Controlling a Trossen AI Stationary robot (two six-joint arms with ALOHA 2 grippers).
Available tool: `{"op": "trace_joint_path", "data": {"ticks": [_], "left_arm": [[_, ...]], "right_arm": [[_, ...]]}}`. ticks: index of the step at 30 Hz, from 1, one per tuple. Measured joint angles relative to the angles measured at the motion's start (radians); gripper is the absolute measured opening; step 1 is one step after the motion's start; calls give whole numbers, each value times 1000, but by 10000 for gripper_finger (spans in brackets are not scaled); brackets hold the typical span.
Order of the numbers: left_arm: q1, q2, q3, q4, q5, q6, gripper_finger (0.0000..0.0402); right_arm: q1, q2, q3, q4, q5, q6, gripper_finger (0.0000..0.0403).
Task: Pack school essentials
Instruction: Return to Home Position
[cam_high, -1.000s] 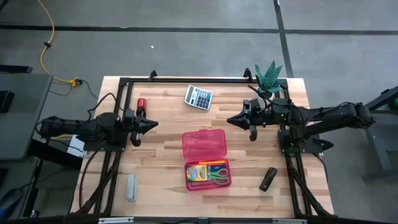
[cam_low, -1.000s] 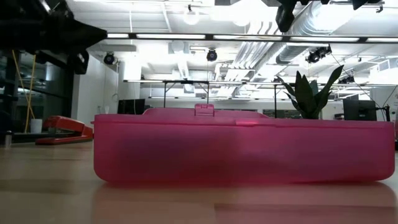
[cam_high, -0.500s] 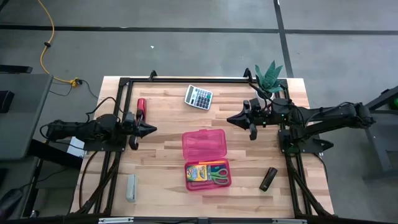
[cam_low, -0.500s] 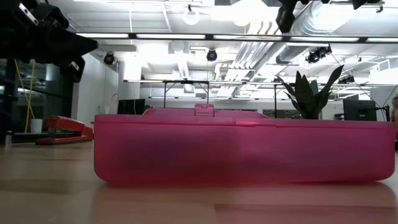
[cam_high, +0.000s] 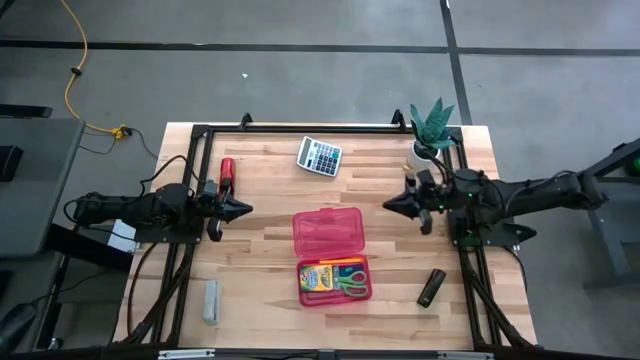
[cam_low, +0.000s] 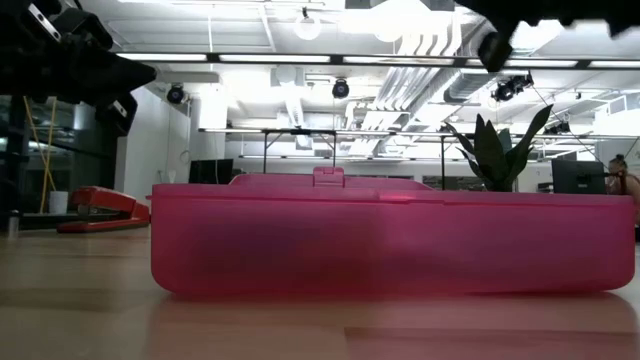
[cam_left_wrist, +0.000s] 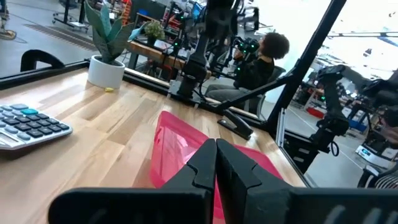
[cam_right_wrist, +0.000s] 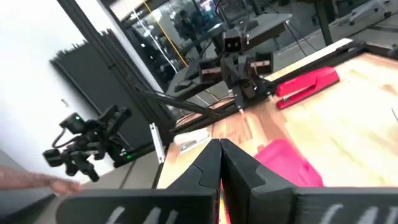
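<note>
- I am watching the left gripper (cam_high: 240, 208) hovering above the table, well to the left of the open pink case (cam_high: 327, 232). Its tips are pointing toward the case and its two fingers (cam_left_wrist: 205, 163) are pressing together with nothing between them.
- I am seeing a red stapler (cam_high: 226, 172) lying left of the case, just beyond that gripper. A pale grey bar (cam_high: 211, 302) is lying farther left of the case, toward the near edge.
- A calculator (cam_high: 319, 155) is lying beyond the case, apart from it.
- Inside the case's near half, the yellow-green crayon box (cam_high: 317, 280) is lying flat. The green-handled scissors (cam_high: 351, 283) are lying just beside it on the right.
- The right gripper (cam_high: 390, 205) is hanging right of the case, tips pointing toward it. Its fingers (cam_right_wrist: 211, 163) are closed against each other, gripping nothing.
- A dark oblong object (cam_high: 431, 287) is lying right of the case. A potted plant (cam_high: 432, 128) is standing farther beyond, at the far right corner.
</note>
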Motion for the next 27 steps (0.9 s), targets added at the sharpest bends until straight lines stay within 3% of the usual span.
{"op": "trace_joint_path", "data": {"ticks": [7,15,20,27], "left_arm": [[0,0,0,0,-1,0,1],[0,0,0,0,-3,0,1],[0,0,0,1,-3,0,1],[0,0,0,1,-3,0,1]], "right_arm": [[1,-270,-258,75,27,31,0],[-23,-526,-428,77,62,-24,0],[-24,-633,-463,-31,177,-112,0],[-24,-701,-464,-153,245,-260,0]]}}
